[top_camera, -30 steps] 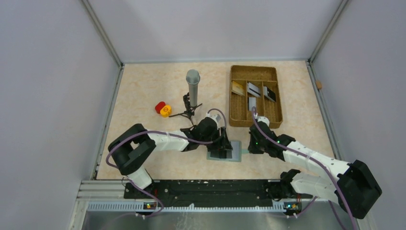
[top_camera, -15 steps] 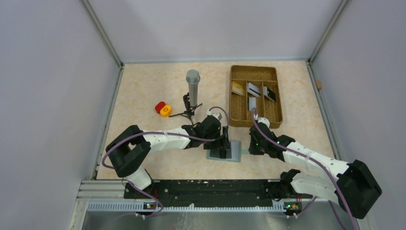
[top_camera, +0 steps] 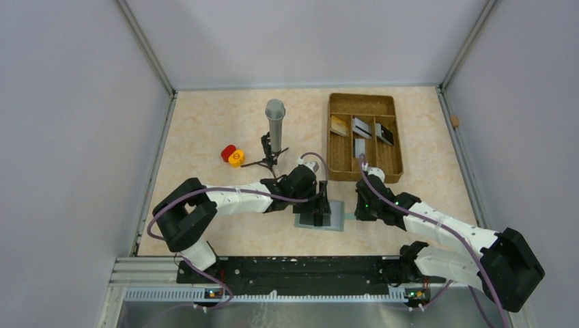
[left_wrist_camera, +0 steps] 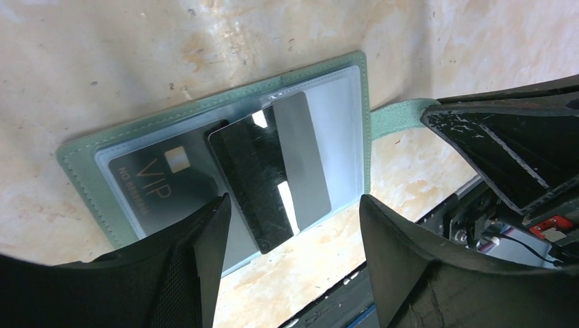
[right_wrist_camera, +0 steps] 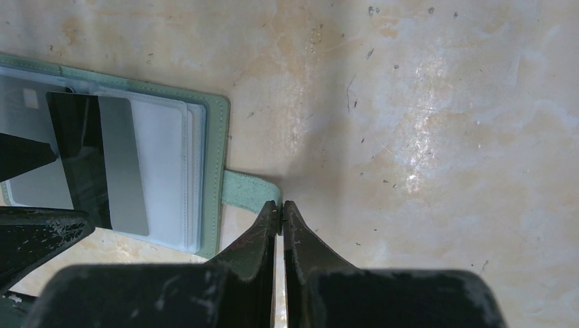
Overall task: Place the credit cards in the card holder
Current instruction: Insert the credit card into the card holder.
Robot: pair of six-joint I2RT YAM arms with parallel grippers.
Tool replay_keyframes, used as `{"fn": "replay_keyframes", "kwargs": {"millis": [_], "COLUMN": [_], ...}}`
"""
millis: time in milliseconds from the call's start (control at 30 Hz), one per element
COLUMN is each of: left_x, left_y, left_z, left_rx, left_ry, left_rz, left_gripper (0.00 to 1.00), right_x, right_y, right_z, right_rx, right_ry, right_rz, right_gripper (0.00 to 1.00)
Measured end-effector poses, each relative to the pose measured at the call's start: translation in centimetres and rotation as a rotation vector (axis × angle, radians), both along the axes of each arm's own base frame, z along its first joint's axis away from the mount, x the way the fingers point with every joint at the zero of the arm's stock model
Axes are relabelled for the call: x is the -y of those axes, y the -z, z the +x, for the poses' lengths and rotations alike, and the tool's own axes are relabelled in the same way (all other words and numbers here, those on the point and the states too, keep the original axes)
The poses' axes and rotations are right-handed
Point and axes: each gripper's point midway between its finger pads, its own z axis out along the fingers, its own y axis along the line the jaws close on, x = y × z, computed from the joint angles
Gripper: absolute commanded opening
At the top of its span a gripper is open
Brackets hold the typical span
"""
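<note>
Lower centre of the overhead view, the open card holder [top_camera: 336,219] lies on the surface. The left pincer [left_wrist_camera: 293,205] has just spread, released over a black-and-silver card [left_wrist_camera: 270,171] lying slanted on its sleeve, untucked. The right pincer [right_wrist_camera: 280,208], clenched, touches the tab [right_wrist_camera: 246,188].

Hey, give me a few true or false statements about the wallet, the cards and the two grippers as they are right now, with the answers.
1. The card holder lies open on the table. True.
2. The left gripper is clamped on a card. False: its jaws stand open over the holder, and the black and grey card lies on it.
3. The right gripper is shut, its tips at the holder's tab. True.
4. The brown tray is empty. False: several cards lie in its compartments.
5. The microphone lies flat in the tray. False: it stands upright on a stand, left of the tray.
</note>
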Motion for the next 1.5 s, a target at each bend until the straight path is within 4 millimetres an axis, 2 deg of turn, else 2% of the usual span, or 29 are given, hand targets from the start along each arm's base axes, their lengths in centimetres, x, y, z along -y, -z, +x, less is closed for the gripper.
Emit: {"fn": "replay_keyframes", "kwargs": {"millis": [467, 633, 867, 1033, 1233, 1500], "left_x": [2.8, 2.5, 0.7, 0.2, 0.2, 1.2], "left_y": [-0.8, -0.5, -1.2, -1.0, 0.0, 0.1], "left_z": [0.1, 0.2, 0.8, 0.9, 0.7, 0.7], "left_rx": [0.005, 0.015, 0.067, 0.060, 0.037, 0.024], "left_ry": [0.051, 0.040, -0.027, -0.054, -0.060, -0.046], "left_rz": [-0.135, -0.129, -0.096, -0.082, -0.066, -0.103], "left_gripper": [0.71, 0.72, 0.74, 0.75, 0.74, 0.72], "right_x": [0.0, 0.1, 0.1, 0.1, 0.1, 0.1], "right_y": [0.0, 0.2, 0.3, 0.3, 0.3, 0.3], "right_z": [0.0, -0.1, -0.1, -0.1, -0.1, -0.1], "right_rx": [0.001, -0.001, -0.001, -0.001, -0.001, -0.001], "right_ry": [0.000, 0.000, 0.000, 0.000, 0.000, 0.000], "right_rz": [0.001, -0.001, -0.001, -0.001, -0.001, -0.001], "right_gripper": [0.00, 0.00, 0.00, 0.00, 0.00, 0.00]}}
